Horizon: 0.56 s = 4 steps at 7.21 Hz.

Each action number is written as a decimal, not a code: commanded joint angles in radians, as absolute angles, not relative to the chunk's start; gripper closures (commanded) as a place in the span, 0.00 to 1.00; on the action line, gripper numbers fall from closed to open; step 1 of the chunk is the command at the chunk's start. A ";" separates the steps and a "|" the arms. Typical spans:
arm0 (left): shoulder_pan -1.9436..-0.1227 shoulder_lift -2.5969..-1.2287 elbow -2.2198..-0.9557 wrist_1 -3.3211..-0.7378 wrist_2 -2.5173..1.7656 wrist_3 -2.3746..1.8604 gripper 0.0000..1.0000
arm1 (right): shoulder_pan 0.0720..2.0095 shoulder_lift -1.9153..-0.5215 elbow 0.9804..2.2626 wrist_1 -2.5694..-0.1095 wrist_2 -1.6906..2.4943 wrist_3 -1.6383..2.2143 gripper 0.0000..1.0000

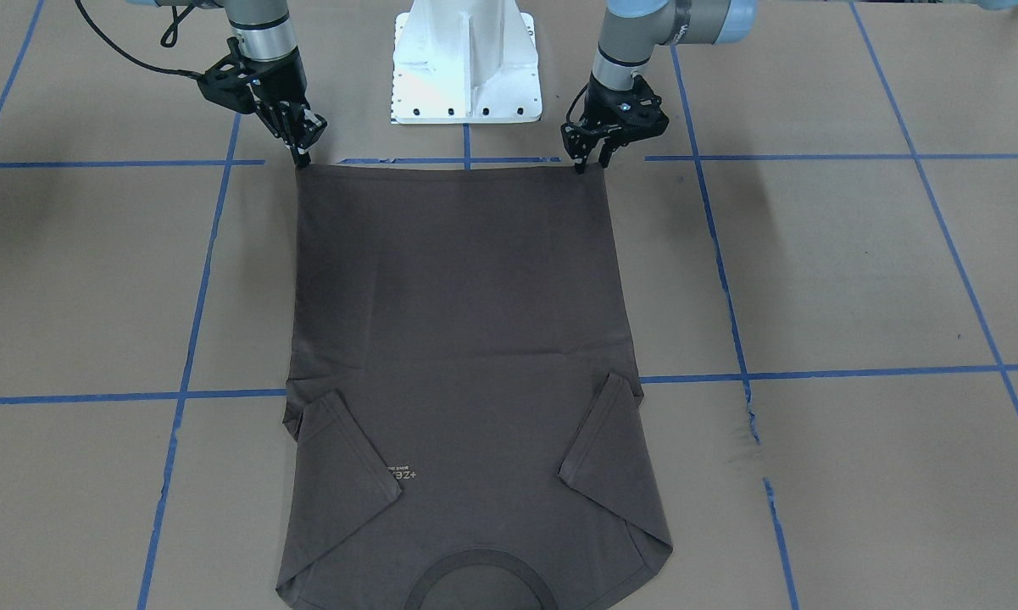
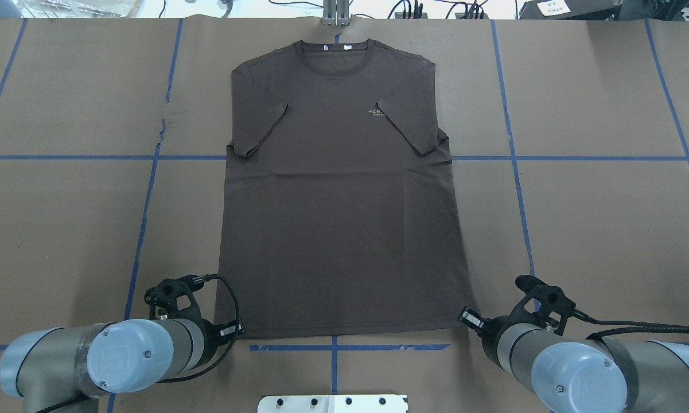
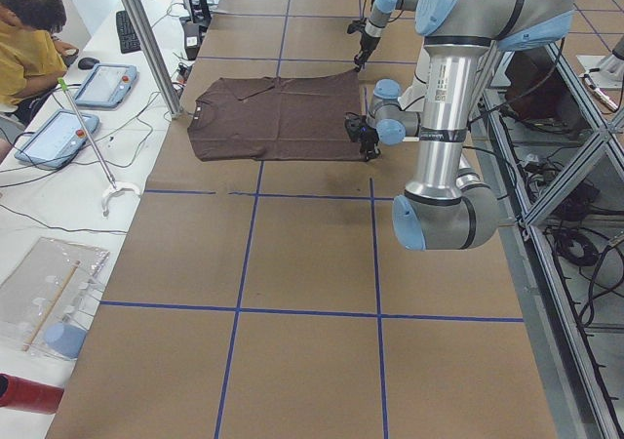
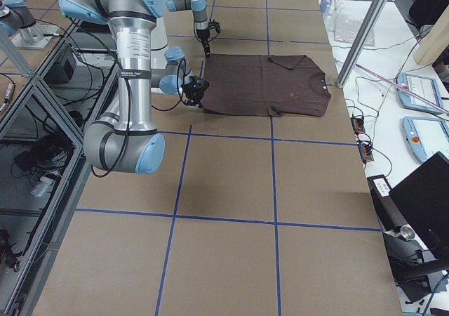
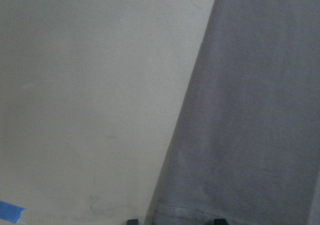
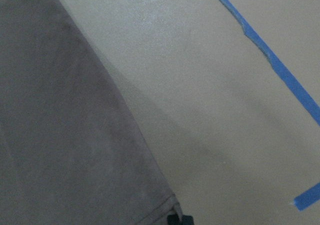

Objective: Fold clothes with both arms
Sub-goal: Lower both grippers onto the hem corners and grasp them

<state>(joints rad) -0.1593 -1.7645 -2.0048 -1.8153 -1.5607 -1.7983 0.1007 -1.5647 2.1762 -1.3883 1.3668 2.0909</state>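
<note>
The dark grey-brown T-shirt lies flat on the brown table, chest up, both sleeves folded inward, collar at the far edge and hem toward the robot. My left gripper stands over the hem corner on the robot's left. In the left wrist view its fingertips are wide apart with the hem between them, so it is open. My right gripper is at the other hem corner. Its tips are together at the cloth's corner, shut on it.
The white bolted pedestal stands just behind the hem, between the arms. Blue tape lines grid the table. A person sits at a side bench with tablets, beyond the collar end. A metal post rises there.
</note>
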 commanded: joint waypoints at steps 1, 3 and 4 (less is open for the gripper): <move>-0.161 -1.766 -2.014 -1.815 -1.565 -1.798 1.00 | 0.100 -1.565 2.177 -1.388 1.367 2.091 1.00; -0.163 -1.753 -2.067 -1.813 -1.566 -1.799 1.00 | 0.100 -1.560 2.186 -1.388 1.364 2.092 1.00; -0.155 -1.753 -2.138 -1.765 -1.566 -1.805 1.00 | 0.071 -1.565 2.216 -1.388 1.362 2.094 1.00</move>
<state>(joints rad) -0.1602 -1.7576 -2.0675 -1.8021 -1.5655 -1.8006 0.0928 -1.5628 2.1902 -1.3882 1.3641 2.0921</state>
